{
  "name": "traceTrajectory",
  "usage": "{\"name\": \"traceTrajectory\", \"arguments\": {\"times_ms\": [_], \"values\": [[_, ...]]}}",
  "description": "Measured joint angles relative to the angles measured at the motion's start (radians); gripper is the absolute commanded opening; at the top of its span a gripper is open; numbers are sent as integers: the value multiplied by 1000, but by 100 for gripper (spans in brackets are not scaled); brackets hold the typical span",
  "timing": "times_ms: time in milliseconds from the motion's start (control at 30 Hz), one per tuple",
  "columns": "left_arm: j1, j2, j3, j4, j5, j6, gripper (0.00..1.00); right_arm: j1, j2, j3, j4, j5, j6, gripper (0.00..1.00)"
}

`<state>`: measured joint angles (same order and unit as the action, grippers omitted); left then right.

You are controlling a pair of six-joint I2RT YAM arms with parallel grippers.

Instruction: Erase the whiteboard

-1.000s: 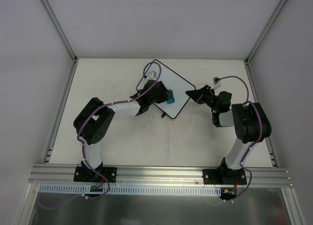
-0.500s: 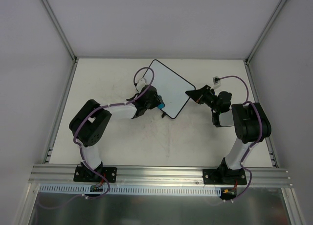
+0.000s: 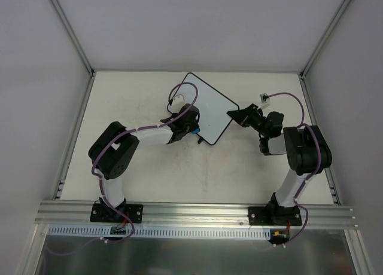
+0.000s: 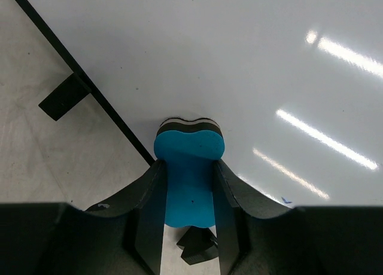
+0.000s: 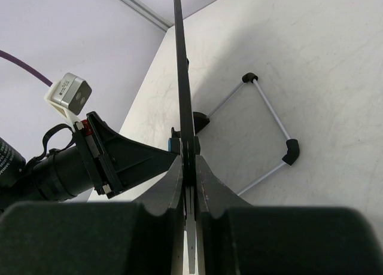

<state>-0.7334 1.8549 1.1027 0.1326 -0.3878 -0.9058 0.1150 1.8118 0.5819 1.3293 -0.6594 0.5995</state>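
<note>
The whiteboard point(image 3: 203, 107) stands tilted at the back middle of the table, its face white and almost bare. In the left wrist view its face point(image 4: 239, 60) fills most of the frame, with one tiny blue mark point(image 4: 286, 199) near my finger. My left gripper point(image 3: 192, 129) is shut on the blue-and-black eraser point(image 4: 188, 167), pressed on the board near its lower black rim point(image 4: 78, 72). My right gripper point(image 3: 239, 116) is shut on the board's right edge point(image 5: 184, 107), seen edge-on in the right wrist view.
A black foot point(image 4: 64, 97) of the board rests on the table point(image 3: 209, 173). The board's wire stand point(image 5: 269, 119) lies on the table behind it. Grey walls enclose the table on three sides.
My left gripper has carried the eraser from the board's middle down and left toward its lower edge. The right gripper and the board have held still.
</note>
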Motion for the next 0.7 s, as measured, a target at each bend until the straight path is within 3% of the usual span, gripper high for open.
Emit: {"name": "traceTrajectory", "arguments": {"times_ms": [367, 700], "values": [[-12, 5, 1, 30, -3, 106, 0, 0, 0, 0, 0, 1, 0, 6], [-25, 2, -19, 122, 90, 167, 0, -1, 2, 2, 0, 7, -1, 6]]}}
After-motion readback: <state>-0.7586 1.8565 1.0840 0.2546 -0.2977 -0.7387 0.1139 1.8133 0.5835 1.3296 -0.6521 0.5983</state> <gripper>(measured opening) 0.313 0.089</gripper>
